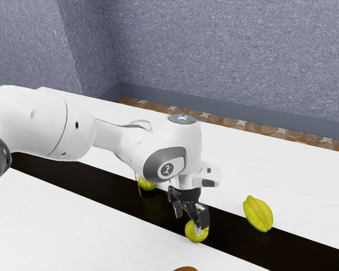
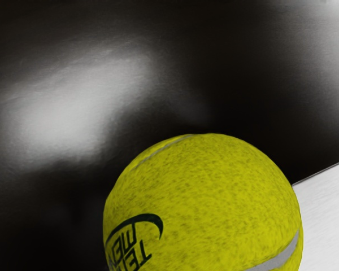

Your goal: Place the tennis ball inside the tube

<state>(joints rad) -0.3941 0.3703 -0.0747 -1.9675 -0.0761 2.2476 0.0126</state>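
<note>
One ball point(image 1: 193, 236) at spread jaws; second ball point(image 1: 147, 184) apart (one starfruit point(image 1: 258, 214)).

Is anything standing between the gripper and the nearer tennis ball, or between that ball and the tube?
Nothing visible separates the gripper from the tennis ball. No obstacle shows between ball and tube, though the arm partly hides the tube.

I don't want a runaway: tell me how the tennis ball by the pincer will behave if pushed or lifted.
The tennis ball would probably roll if pushed, being round. Its mottled, felt-like cover suggests decent grip, and its full, undented shape suggests little squashing.
</note>
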